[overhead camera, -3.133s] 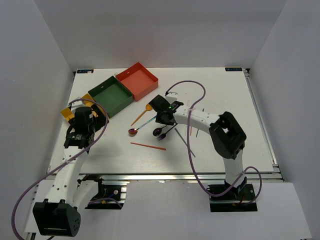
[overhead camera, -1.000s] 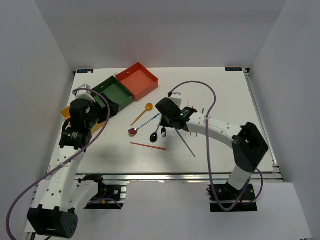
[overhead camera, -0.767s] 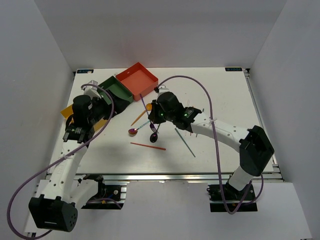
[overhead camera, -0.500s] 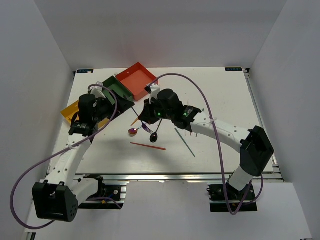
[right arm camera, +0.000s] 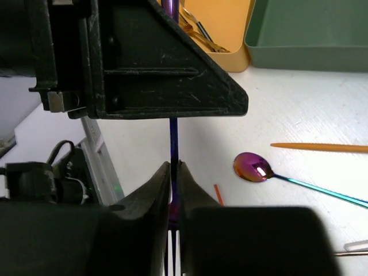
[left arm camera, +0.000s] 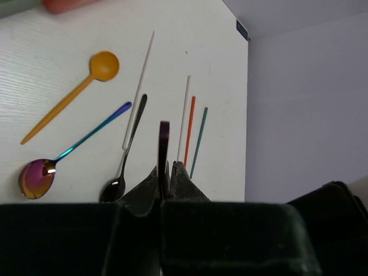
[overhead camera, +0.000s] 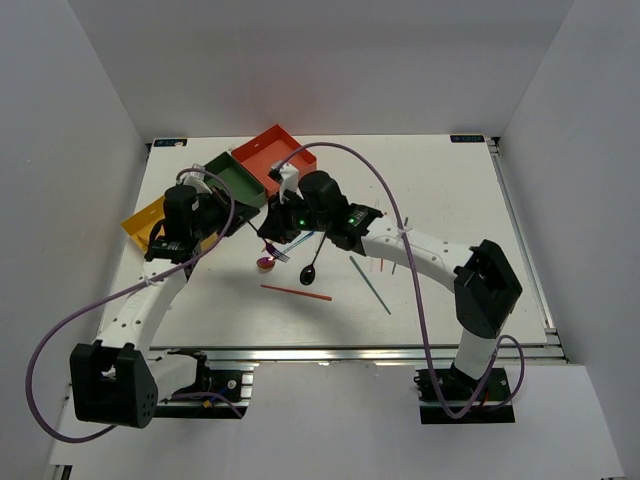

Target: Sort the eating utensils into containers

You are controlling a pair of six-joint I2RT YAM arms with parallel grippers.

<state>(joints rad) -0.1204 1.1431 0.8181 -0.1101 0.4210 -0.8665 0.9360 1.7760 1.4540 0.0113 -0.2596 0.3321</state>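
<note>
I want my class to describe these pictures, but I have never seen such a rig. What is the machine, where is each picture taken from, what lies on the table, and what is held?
Two robot arms are bolted at the near edge of the table. The wide picture comes from a camera above and behind them; the other two from cameras on the wrists. The left gripper and right gripper are both shut on one purple fork, seemingly handing it over. On the table lie an orange spoon, an iridescent spoon, a black spoon and chopsticks, near a yellow box, a green box and a red-orange box.
</note>
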